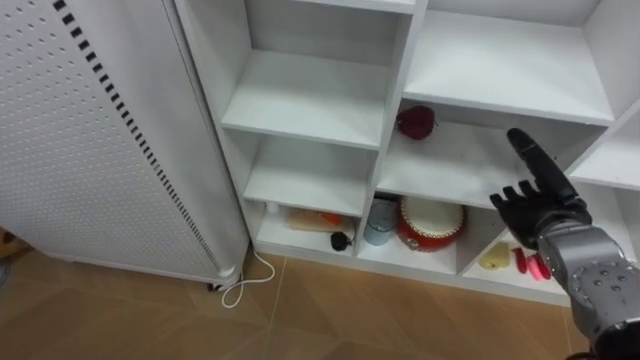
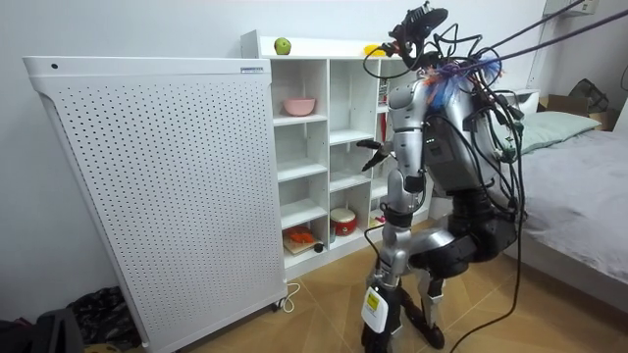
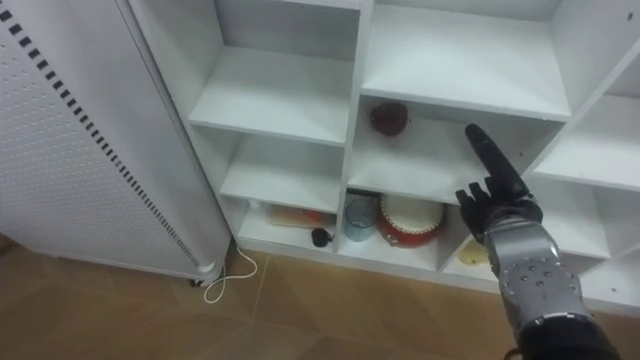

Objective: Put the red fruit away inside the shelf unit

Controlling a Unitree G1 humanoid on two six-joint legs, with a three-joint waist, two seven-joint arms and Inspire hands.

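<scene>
The right hand (image 1: 535,208), fingers relaxed and empty, hovers before the white closet shelf (image 1: 460,162); the dark red round fruit (image 1: 416,122) rests at its back left (apart from the hand); a careless sweep could roll it off.

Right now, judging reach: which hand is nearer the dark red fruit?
Right: the right hand is right of and below the dark red fruit; the left hand hangs at its side.

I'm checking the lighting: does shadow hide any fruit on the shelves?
Left eye view: the dark red fruit sits in shade under the upper shelf, still readable. Room view: the green fruit on the closet top is in full light.
</scene>
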